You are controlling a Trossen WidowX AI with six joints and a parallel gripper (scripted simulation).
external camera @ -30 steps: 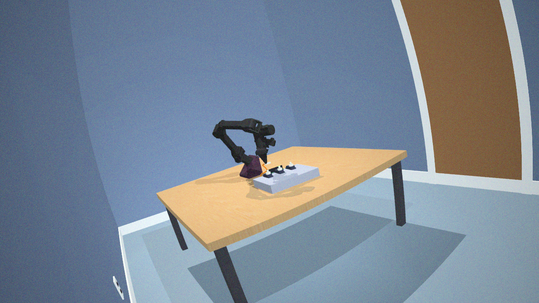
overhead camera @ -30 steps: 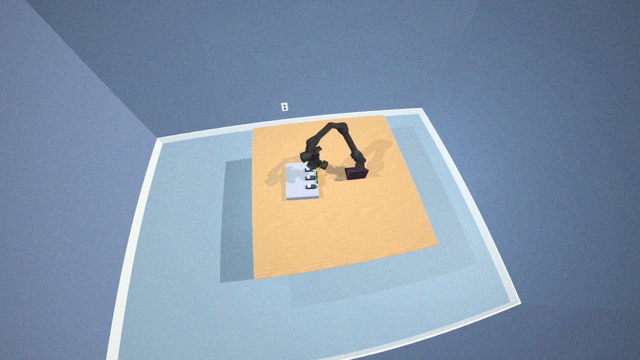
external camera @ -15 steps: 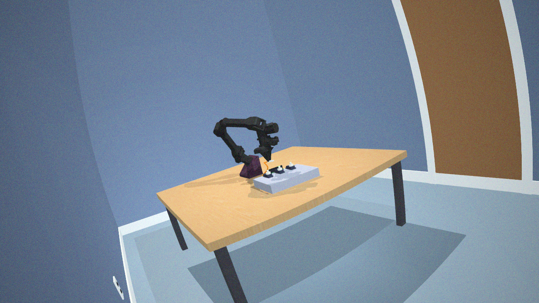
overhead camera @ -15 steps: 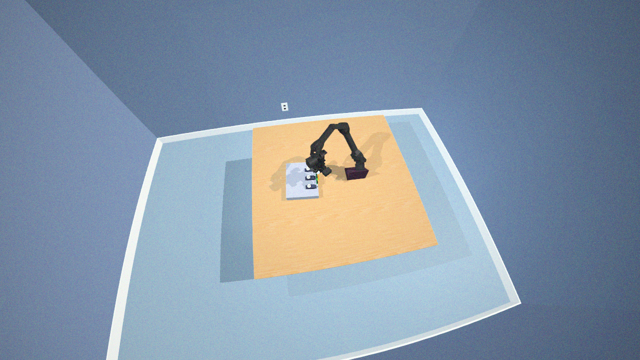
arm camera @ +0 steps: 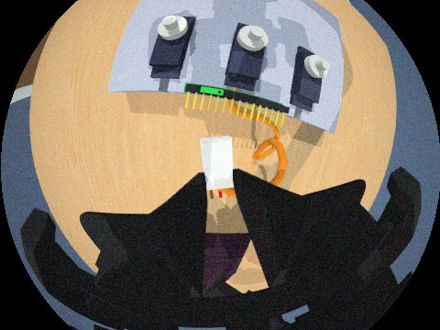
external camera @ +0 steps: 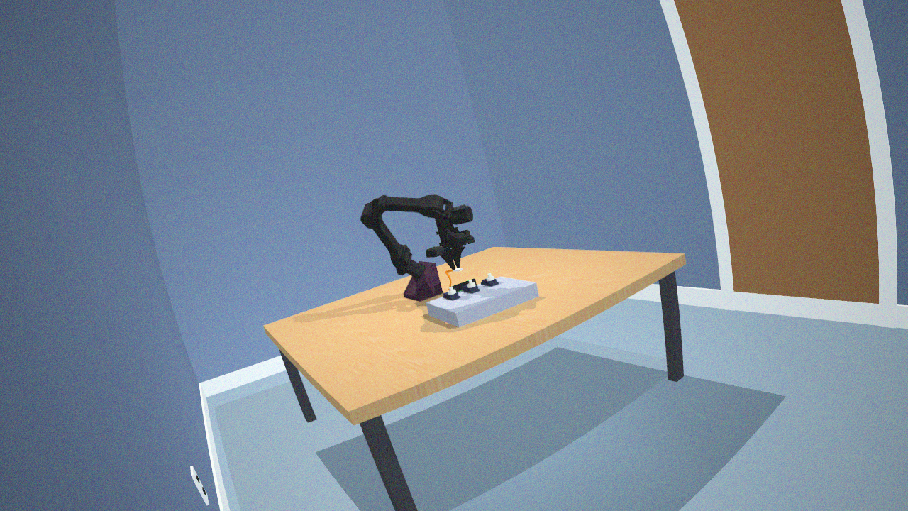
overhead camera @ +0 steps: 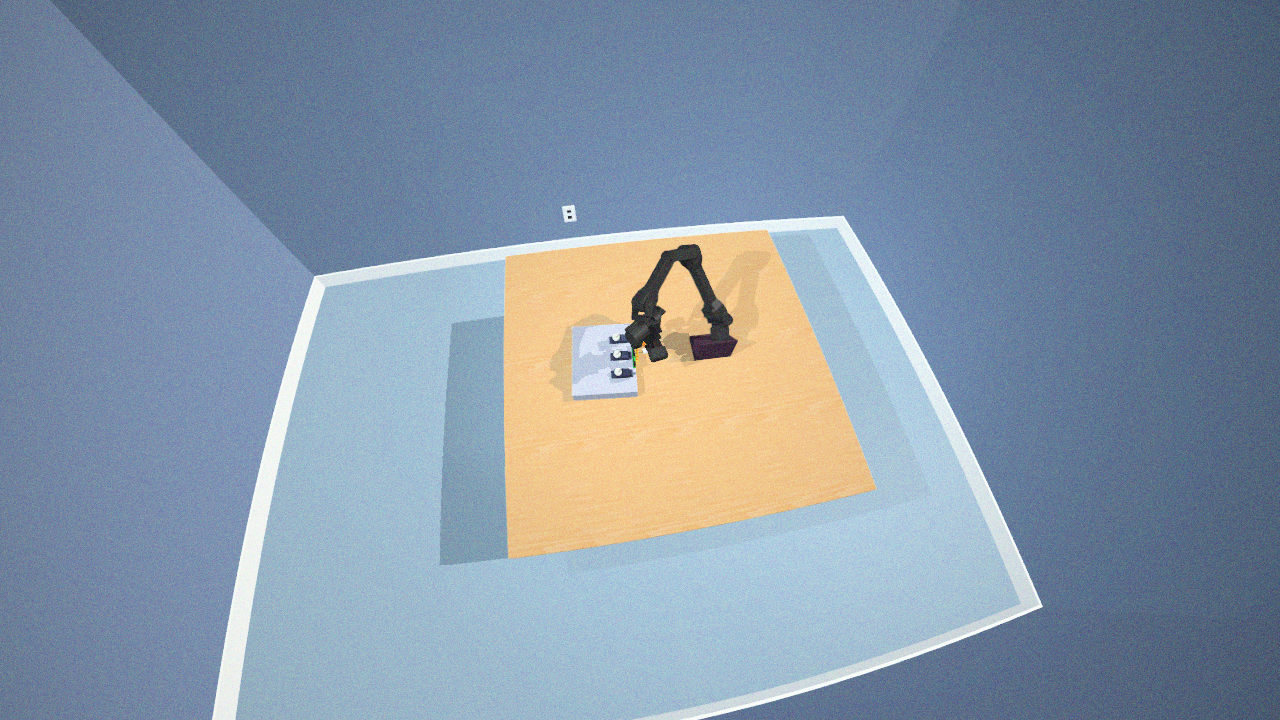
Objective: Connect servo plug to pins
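Observation:
My gripper (arm camera: 219, 176) (external camera: 455, 267) is shut on the white plug (arm camera: 218, 158) (external camera: 459, 269), held in the air on the pin side of the pale holder (arm camera: 202, 69) (overhead camera: 590, 385) (external camera: 491, 309). In the wrist view the plug's far end points toward the pin row (arm camera: 216, 104), with a gap between. The row slants relative to the plug. The green band (arm camera: 208, 90) is left of the row's middle, its dot (arm camera: 219, 92) at the right end. At the plug's rear, brown is left, red middle, orange right. The orange lead (arm camera: 282, 160) (external camera: 449, 278) loops to the right. The plug's holes are not clear.
Three dark servos with white tops stand on the holder: left (arm camera: 170, 55), middle (arm camera: 247, 60) and right (arm camera: 304, 84). The dark purple arm base (overhead camera: 713, 347) (external camera: 423, 282) stands on the wooden table (overhead camera: 680, 465) (external camera: 355, 355), on the pin side of the holder.

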